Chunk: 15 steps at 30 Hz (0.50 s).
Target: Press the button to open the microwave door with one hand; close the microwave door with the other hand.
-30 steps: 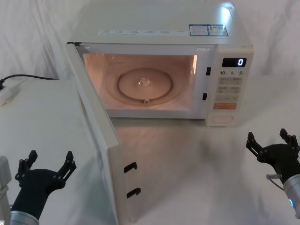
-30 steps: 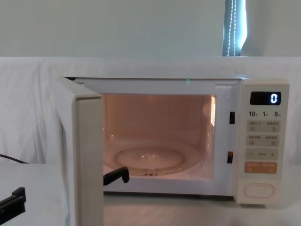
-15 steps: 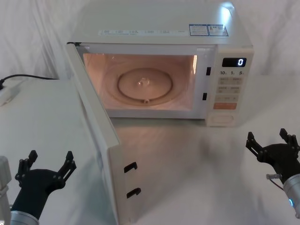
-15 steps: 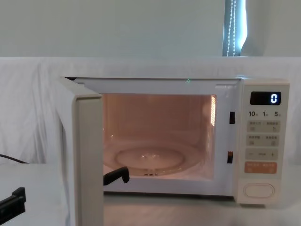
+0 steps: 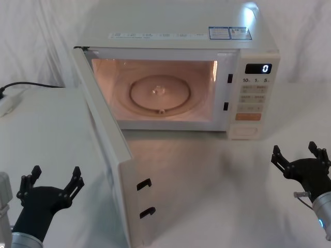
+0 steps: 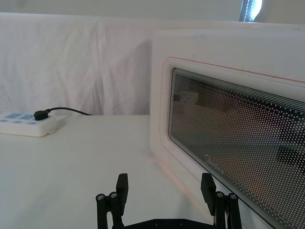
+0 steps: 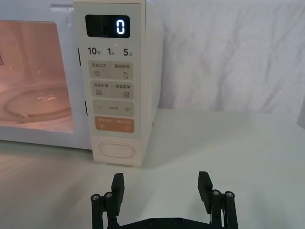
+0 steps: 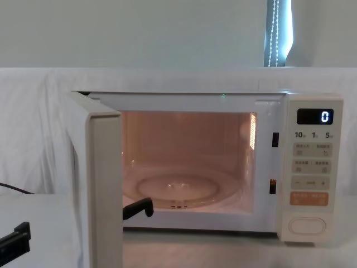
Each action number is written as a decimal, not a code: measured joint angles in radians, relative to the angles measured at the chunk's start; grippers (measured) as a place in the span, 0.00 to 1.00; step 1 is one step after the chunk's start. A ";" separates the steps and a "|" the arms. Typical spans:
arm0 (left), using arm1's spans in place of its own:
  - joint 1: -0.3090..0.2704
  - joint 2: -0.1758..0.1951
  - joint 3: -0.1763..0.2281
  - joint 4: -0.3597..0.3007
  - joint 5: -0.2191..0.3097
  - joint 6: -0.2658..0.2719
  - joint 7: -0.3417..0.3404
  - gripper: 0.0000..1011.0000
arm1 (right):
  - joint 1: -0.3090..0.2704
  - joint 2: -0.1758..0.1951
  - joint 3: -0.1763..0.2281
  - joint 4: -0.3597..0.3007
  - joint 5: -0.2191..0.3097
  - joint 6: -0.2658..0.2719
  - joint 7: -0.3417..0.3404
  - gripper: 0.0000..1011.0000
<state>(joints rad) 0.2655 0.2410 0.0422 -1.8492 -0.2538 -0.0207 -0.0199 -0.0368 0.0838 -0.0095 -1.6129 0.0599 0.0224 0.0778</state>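
Head view showed the door (image 5: pixel 106 155) swung fully out toward me, hinged at the microwave's (image 5: pixel 176 31) left side, cavity lit, turntable (image 5: pixel 160 93) bare. I judged the opening step complete and the closing step in hand.

Positions I read:
- Left gripper (image 5: pixel 50 186): low on the table (image 5: pixel 41 124), on the outer side of the door, near its free edge but not touching it. Fingers spread apart, holding nothing. Its wrist view had the door's window (image 6: pixel 238 157) just beside the fingertips (image 6: pixel 122 183).
- Right gripper (image 5: pixel 300 157): in front of the control panel (image 5: pixel 253 98), well apart from it. Fingers apart, empty.
- Button (image 7: pixel 116 150): at the bottom of the panel, under the orange key (image 7: pixel 114 125), ahead and to the left of the right gripper's centre in its wrist view. Display (image 7: pixel 107 26) read 0.

Next move, as I judged it: the left gripper would need to contact the door's outer face near the free edge and sweep it round toward the cavity until the two latch hooks (image 5: pixel 145 196) seat. The push should be flat against the panel, not the window's rim. The right gripper stood clear of the door's arc.
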 joint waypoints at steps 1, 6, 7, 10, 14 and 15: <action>0.000 0.000 0.000 0.000 0.000 0.000 0.000 0.99 | 0.000 0.000 0.000 0.000 0.000 0.000 0.000 0.99; 0.000 0.000 0.000 0.000 0.000 0.000 0.000 0.99 | 0.000 0.000 0.000 0.000 0.000 0.000 0.000 0.99; 0.000 0.000 0.000 0.000 0.000 0.000 0.000 0.99 | 0.000 0.000 0.000 0.000 0.000 0.000 0.000 0.99; 0.000 0.000 0.000 0.000 0.000 0.000 0.000 0.99 | 0.000 0.000 0.000 0.000 0.000 0.000 0.000 0.99; 0.000 0.000 0.000 0.000 0.000 0.000 0.000 0.99 | 0.000 0.000 0.000 0.000 0.000 0.000 0.000 0.99; 0.000 0.000 0.000 0.000 0.000 0.000 0.000 0.99 | 0.000 0.000 0.000 0.000 0.000 0.000 0.000 0.99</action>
<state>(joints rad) 0.2655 0.2409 0.0421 -1.8492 -0.2538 -0.0208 -0.0199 -0.0369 0.0838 -0.0094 -1.6129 0.0599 0.0224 0.0777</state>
